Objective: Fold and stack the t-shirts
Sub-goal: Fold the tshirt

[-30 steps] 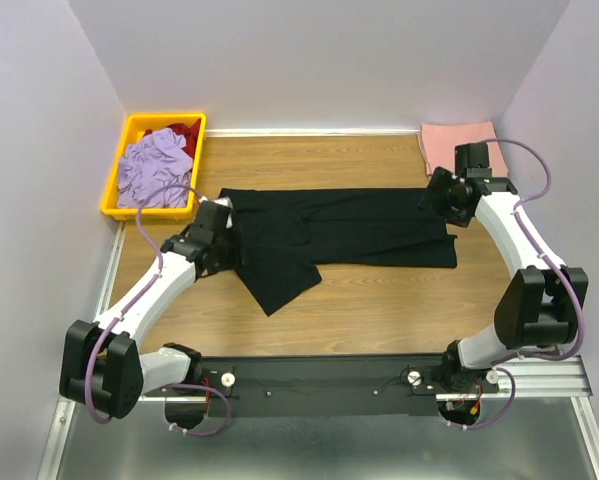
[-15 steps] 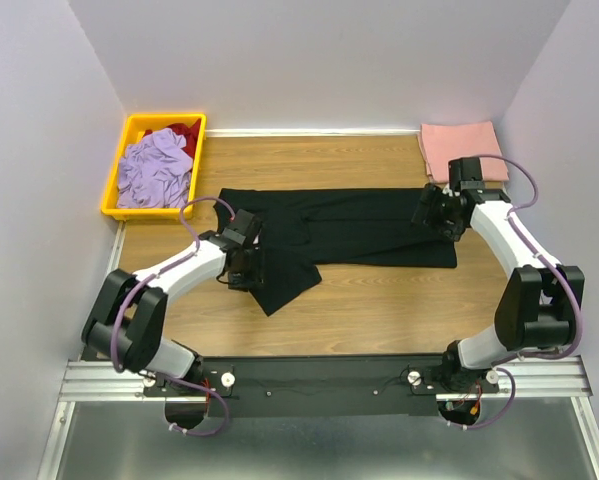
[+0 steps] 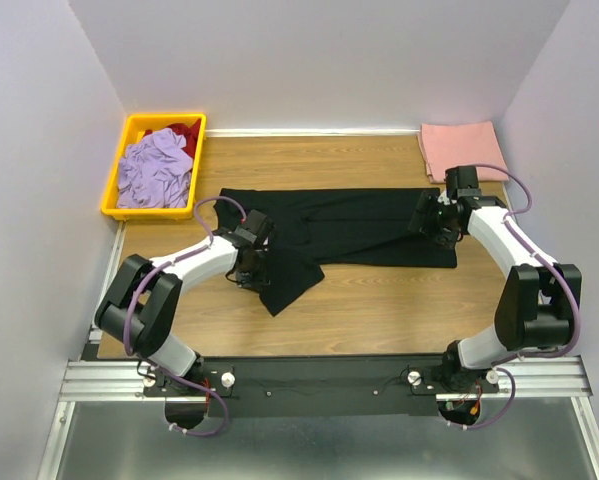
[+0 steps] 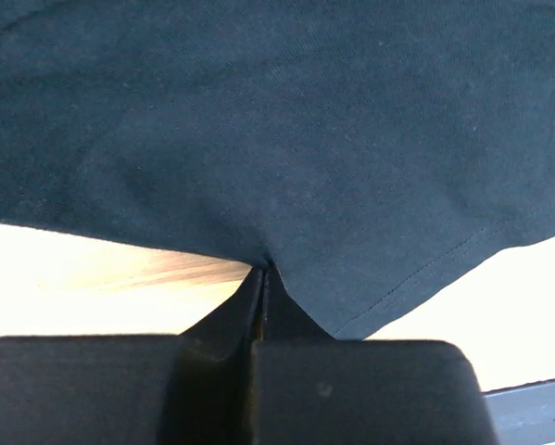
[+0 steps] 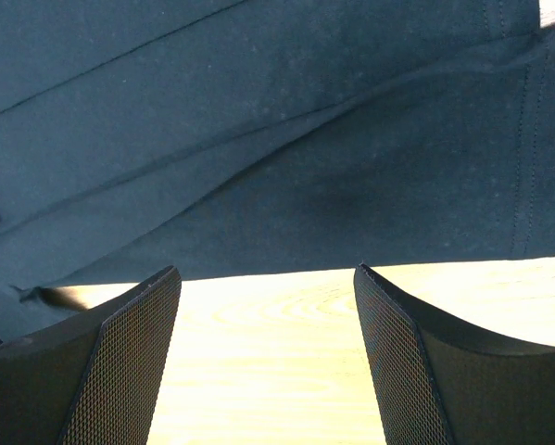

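A pale wooden table (image 3: 379, 300) is sitting between plain lavender-white walls, with a metal rail (image 3: 329, 372) running along its 6 o'clock edge where both arms are mounted. At about 10 o'clock a yellow bin (image 3: 149, 213) is holding a crumpled lavender garment (image 3: 154, 170) and, behind it toward 12 o'clock, a red garment (image 3: 184, 131). At about 1 o'clock, in the far corner, the salmon-pink t-shirt (image 3: 464, 145) is lying folded as a flat rectangle.

The black t-shirt (image 3: 349, 225) is lying across the middle of the table as a long band running from 9 to 3 o'clock, with one flap spreading out toward 7 o'clock. It is lying close to the pink one and is not stacked on it.

The left gripper (image 3: 254, 275) is reaching in at the 8 o'clock side of the black shirt, at the edge of that flap. In the left wrist view its fingers (image 4: 217, 329) are pressing fully together, pinching the cloth edge between their tips, and the fabric is puckering at the pinch.

The right gripper (image 3: 426, 218) is standing over the 3 o'clock end of the black shirt, just beside its stitched hem. In the right wrist view its mesh-faced fingers (image 5: 119, 371) are spreading wide with only bare wood between them, gripping nothing; the shirt's edge is lying just beyond the tips, and I cannot tell whether they are touching the table.
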Tool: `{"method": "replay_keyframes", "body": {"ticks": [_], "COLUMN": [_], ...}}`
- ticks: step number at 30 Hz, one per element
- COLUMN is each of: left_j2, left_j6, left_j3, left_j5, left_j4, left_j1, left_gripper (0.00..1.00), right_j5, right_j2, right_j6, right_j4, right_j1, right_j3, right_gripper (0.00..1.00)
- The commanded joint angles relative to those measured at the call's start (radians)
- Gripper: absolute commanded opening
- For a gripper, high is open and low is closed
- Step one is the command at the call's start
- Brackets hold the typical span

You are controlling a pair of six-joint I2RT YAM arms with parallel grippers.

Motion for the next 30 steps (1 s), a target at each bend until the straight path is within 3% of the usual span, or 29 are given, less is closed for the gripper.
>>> {"method": "replay_keyframes", "body": {"ticks": [1,6,13,30], "left_j2": [0.01,-0.004,0.089,0.347], "left_j6": [-0.008,-0.007,0.05,0.088], "left_j3": [0.052,0.178,0.415,0.663], "left_j5": [-0.046,-0.123,-0.19,-0.109], "left_j4": [-0.022,-0.042,-0.03,0.123], "left_j1": [-0.01,-0.003,0.062,0.205], "left_gripper": [0.0,0.0,0.0,0.0], "right_j5": [-0.026,-0.037,-0.091,-0.218], "right_j2": [-0.012,-0.015,-0.021,0.037], "right_j6": [-0.005,-0.005,-0.02,-0.02], "right_j4": [0.028,0.026,0.028,0.032], "right_j1": [0.003,0.003,0.003,0.003], "right_j3": [-0.005,0.002,0.016,0.099], "right_gripper": [0.82,0.82,0.82,0.82]}}
